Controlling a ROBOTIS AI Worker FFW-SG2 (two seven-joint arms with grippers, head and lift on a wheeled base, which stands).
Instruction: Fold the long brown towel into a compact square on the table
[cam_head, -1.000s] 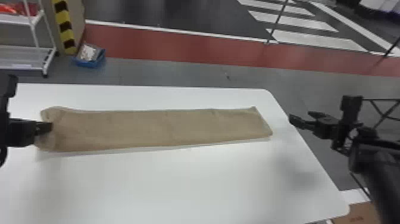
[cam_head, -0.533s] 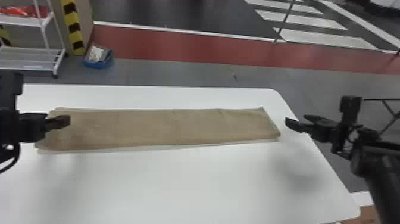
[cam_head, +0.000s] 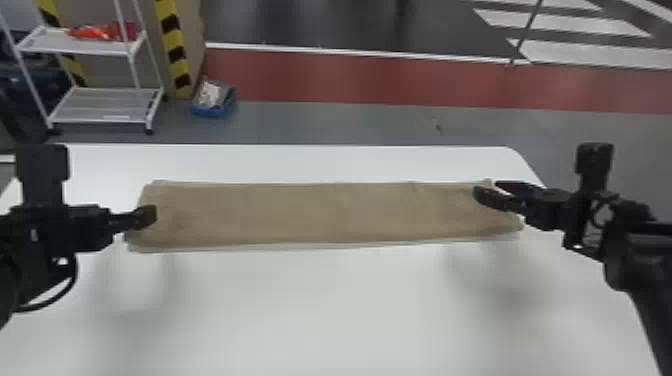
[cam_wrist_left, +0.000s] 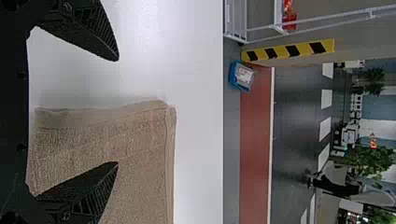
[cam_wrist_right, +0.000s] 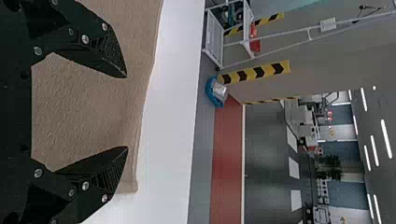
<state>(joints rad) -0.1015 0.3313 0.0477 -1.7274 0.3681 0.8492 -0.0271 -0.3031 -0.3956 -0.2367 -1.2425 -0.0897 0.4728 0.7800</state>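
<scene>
In the head view, the brown towel (cam_head: 320, 212) is lying on the desk (cam_head: 320, 310), stretching toward three o'clock from the left pincer (cam_head: 146, 217) and nine o'clock from the right pincer (cam_head: 488, 190). The left is staying wide open and the right is closing above its ends, gripping nothing.

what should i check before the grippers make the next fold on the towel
1. Towel lying on the table as a long flat strip: ok.
2. Left gripper open, at the towel's left end: ok.
3. Right gripper open, at the towel's right end: ok.
4. Cloth clamped in either gripper: not ok, both have their fingers apart.
5. Fingertips low enough to touch the cloth: not ok, both are too high.
6. Towel in a compact square: not ok, it is far longer than wide.
</scene>
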